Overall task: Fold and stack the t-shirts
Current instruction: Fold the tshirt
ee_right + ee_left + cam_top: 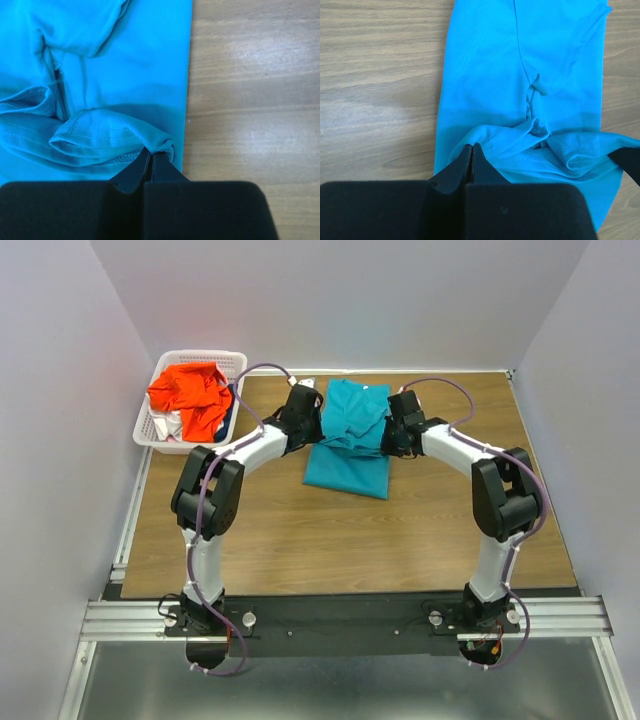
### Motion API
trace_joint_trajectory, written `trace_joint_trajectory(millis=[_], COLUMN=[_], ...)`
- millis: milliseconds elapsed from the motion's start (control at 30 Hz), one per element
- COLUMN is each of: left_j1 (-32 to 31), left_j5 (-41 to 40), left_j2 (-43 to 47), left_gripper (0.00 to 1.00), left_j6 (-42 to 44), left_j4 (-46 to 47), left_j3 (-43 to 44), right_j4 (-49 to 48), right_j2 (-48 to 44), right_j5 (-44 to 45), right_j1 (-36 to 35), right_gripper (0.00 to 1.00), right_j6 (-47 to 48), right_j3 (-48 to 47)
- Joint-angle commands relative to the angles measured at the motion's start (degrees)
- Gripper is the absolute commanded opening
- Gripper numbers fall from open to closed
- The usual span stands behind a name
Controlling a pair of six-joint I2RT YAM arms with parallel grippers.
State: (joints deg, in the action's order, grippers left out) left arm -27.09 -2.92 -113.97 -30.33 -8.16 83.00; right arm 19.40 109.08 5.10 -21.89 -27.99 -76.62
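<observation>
A teal-blue t-shirt [350,445] lies partly folded at the table's far middle. My left gripper [310,418] is shut on its left hem and holds it above the lower layer; the wrist view shows the pinched cloth [500,142] at the fingertips [471,148]. My right gripper [392,428] is shut on the right hem, seen bunched [105,132] at its tips [151,154]. An orange-red t-shirt [190,395] lies heaped in the basket over white and dark blue cloth [170,426].
A white plastic lattice basket [235,362] stands on the table's far left corner. Wooden tabletop [330,540] runs toward the arm bases. Grey walls close in on the left, back and right.
</observation>
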Motion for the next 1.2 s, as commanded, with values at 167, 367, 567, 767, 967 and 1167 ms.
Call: trace_joint_trajectory(millis=[167,367,567,767,967,1167], left_j1=[0.99,1.25,1.25,1.25,1.25,1.25], left_j5=[2.65,0.73,-2.09,-4.11,-4.9,-4.73], left_j2=[-3.8,1.64,13.5,26.33,35.48,38.39], left_gripper=[0.44,0.98,0.98,0.98,0.98,0.98], left_j6=[1.94,0.71,-1.84,-5.0,-7.11,-7.38], left_j4=[-0.97,-1.42,0.16,2.71,3.33,3.33], left_j3=[4.53,2.09,-8.1,-24.78,-35.17,-39.05], right_j4=[-0.68,-0.68,-0.85,-1.55,-2.0,-2.26], right_j2=[5.53,1.94,-6.06,-7.83,-1.69,9.65], right_j5=[-3.43,-4.75,-9.4,-13.53,-12.84,-10.39], right_j1=[1.94,2.03,1.76,-3.85,-5.18,-5.18], right_gripper=[0.14,0.69,1.0,1.0,1.0,1.0], right_j6=[-0.23,1.01,0.74,1.71,0.83,3.37], right_j3=[-4.94,-5.13,0.67,4.55,0.87,-11.76])
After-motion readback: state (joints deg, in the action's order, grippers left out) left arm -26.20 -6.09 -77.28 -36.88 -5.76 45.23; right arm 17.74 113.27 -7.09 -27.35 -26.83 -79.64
